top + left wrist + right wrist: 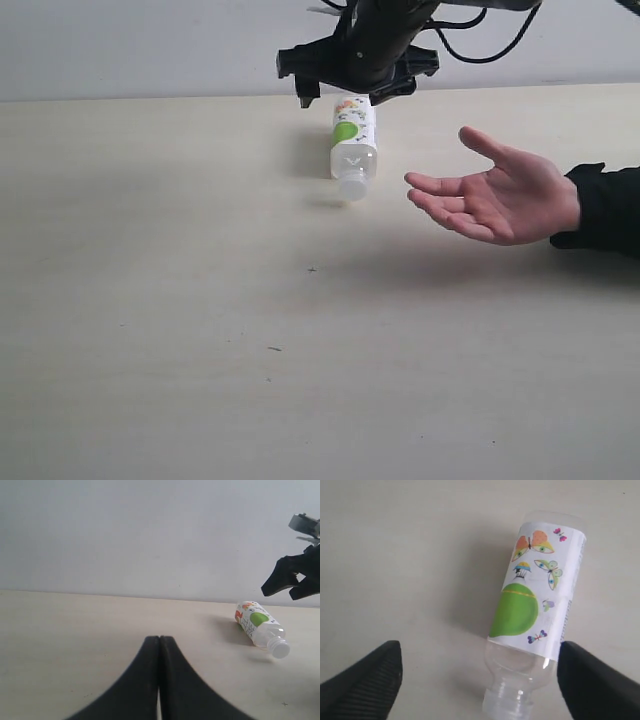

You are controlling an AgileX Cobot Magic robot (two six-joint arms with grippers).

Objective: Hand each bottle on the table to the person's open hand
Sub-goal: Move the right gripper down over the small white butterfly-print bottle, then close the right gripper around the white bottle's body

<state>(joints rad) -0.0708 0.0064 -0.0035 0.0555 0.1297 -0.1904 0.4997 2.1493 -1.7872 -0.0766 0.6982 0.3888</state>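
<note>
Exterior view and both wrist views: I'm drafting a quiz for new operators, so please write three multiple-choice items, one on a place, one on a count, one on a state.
1. In the exterior view, where is the bottle?
A. On the table, left of the person's open hand
B. In the palm
C. Right of the hand

2. How many bottles show?
A. Four
B. Two
C. One

3. How is the right gripper?
A. Shut on the bottle
B. Open over the bottle
C. Out of view

Answers:
1 A: it lies on its side, apart from the hand.
2 C: every view shows only the green-labelled one.
3 B: the right wrist view shows its jaws spread to either side of the bottle.
</note>
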